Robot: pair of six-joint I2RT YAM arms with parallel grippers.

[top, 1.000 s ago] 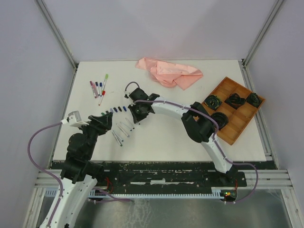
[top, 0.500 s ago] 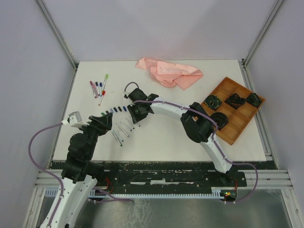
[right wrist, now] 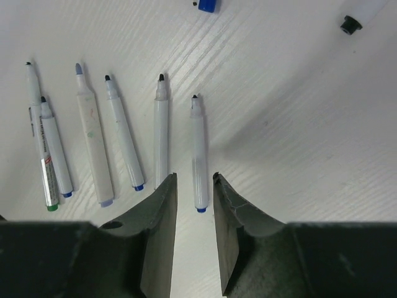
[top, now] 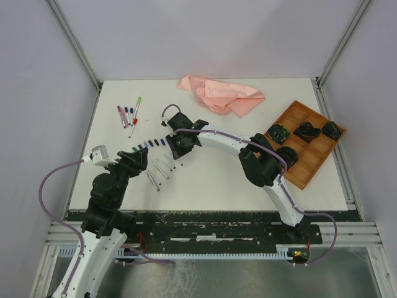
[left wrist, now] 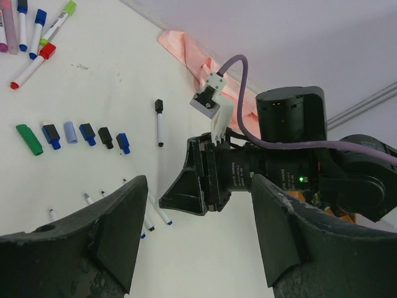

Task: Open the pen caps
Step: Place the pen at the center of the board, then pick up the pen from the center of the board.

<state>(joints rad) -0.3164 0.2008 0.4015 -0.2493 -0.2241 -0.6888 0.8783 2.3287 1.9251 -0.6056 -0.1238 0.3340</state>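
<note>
Several pen caps lie in a row, green [left wrist: 28, 139] through blue [left wrist: 123, 143], and show as small dots [top: 149, 144] in the top view. Another blue cap [right wrist: 206, 5] lies at the top of the right wrist view. Several uncapped white pens [right wrist: 94, 139] lie side by side. My right gripper [right wrist: 194, 180] is open just above the table. The blue end of one pen [right wrist: 198, 155] lies loose between its tips, with a gap on each side. My left gripper [left wrist: 198, 183] hovers wide open and empty, close to the left of the right gripper [top: 175, 152].
Several capped pens [top: 128, 115] lie at the far left, and one black-capped pen [left wrist: 159, 122] lies apart near the caps. A pink cloth [top: 221, 94] is at the back. A wooden tray [top: 313, 160] with dark round items stands at the right.
The right gripper has risen slightly, above the row of uncapped pens. The left arm has hardly moved.
</note>
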